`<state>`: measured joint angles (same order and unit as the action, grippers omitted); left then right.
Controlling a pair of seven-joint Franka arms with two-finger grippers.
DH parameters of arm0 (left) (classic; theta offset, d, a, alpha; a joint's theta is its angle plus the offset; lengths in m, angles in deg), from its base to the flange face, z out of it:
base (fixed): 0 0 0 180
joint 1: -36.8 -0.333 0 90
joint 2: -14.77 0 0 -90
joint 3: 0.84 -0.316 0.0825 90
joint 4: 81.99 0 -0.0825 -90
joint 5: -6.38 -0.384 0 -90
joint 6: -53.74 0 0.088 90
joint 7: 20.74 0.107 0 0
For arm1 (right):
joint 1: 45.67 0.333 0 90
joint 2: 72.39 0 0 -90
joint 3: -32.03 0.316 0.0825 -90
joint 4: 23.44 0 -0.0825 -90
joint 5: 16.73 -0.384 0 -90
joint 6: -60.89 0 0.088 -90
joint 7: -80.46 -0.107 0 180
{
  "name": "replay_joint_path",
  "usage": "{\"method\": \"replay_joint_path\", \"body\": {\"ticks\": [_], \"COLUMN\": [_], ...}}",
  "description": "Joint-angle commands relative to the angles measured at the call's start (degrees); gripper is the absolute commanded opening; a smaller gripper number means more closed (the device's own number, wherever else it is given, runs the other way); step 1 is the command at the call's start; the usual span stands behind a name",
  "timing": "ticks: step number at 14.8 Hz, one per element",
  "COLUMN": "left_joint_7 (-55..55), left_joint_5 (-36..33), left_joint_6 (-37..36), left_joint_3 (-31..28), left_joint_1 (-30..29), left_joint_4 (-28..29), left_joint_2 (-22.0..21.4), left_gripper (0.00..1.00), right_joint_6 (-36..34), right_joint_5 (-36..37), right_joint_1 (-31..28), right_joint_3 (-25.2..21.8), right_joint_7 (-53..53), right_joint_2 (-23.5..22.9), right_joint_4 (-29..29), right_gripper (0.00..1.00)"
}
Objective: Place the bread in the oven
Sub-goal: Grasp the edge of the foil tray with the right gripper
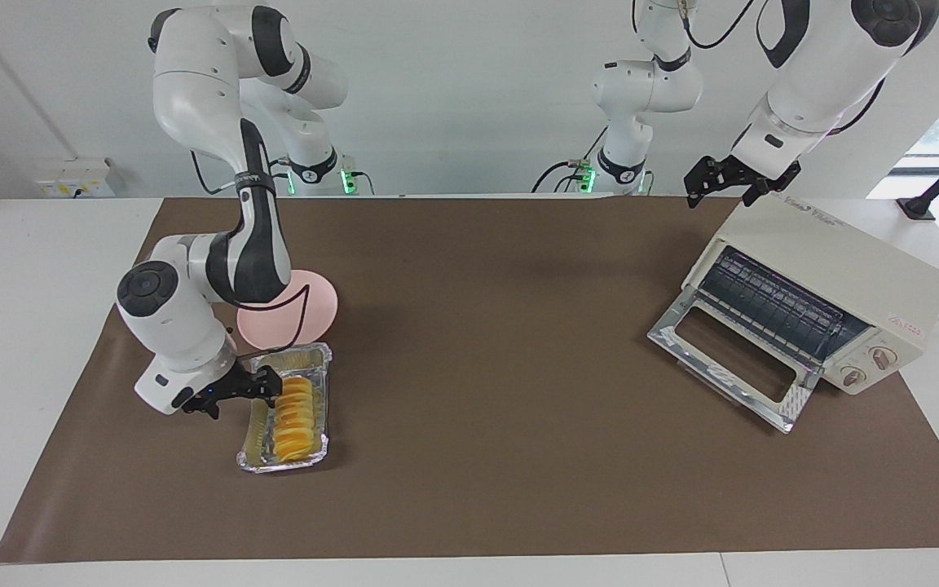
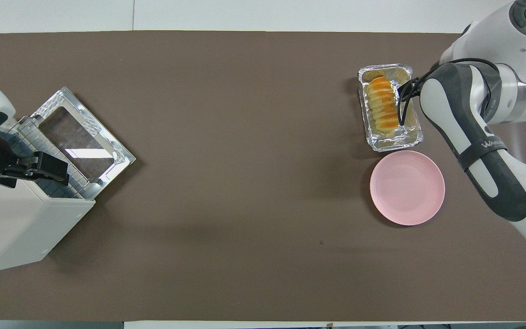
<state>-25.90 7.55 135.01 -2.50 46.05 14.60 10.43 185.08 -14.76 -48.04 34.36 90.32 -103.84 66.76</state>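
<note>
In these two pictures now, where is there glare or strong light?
Overhead view: a white glare patch lies on the glass of the oven door, and the foil tray glints. Facing view: a bright window washes out the upper corner above the oven; the mat is evenly lit.

Hidden under its own forearm from overhead: the right gripper (image 1: 251, 390). Covering part of the oven (image 2: 21, 214) roof there, the left gripper (image 2: 34, 167); oven body cut off at that view's edge. Too small to read: red lettering (image 1: 905, 325) beside the knobs (image 1: 869, 366).
</note>
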Motion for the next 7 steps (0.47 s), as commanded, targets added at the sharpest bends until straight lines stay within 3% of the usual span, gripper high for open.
{"method": "replay_joint_path", "body": {"ticks": [1, 2, 3, 7], "left_joint_7": [0.7, 0.7, 0.7, 0.7], "left_joint_5": [-0.6, -0.6, -0.6, -0.6], "left_joint_6": [-0.4, -0.5, -0.4, -0.5], "left_joint_3": [0.3, 0.4, 0.4, 0.4], "left_joint_1": [-0.7, -0.7, -0.7, -0.7], "left_joint_4": [0.4, 0.4, 0.4, 0.4], "left_joint_2": [-0.9, -0.9, -0.9, -0.9], "left_gripper": [1.0, 1.0, 1.0, 1.0], "right_joint_6": [1.6, 1.4, 1.3, 1.3], "right_joint_5": [0.9, 0.9, 0.9, 0.9], "right_joint_1": [-0.4, -0.4, -0.4, 0.2], "right_joint_3": [0.4, 0.4, 0.4, 0.4], "right_joint_7": [1.0, 1.0, 1.0, 0.5], "right_joint_2": [1.7, 1.7, 1.8, 1.9], "right_joint_4": [3.1, 3.1, 3.3, 3.5], "right_gripper": [0.68, 0.27, 0.0, 0.0]}}
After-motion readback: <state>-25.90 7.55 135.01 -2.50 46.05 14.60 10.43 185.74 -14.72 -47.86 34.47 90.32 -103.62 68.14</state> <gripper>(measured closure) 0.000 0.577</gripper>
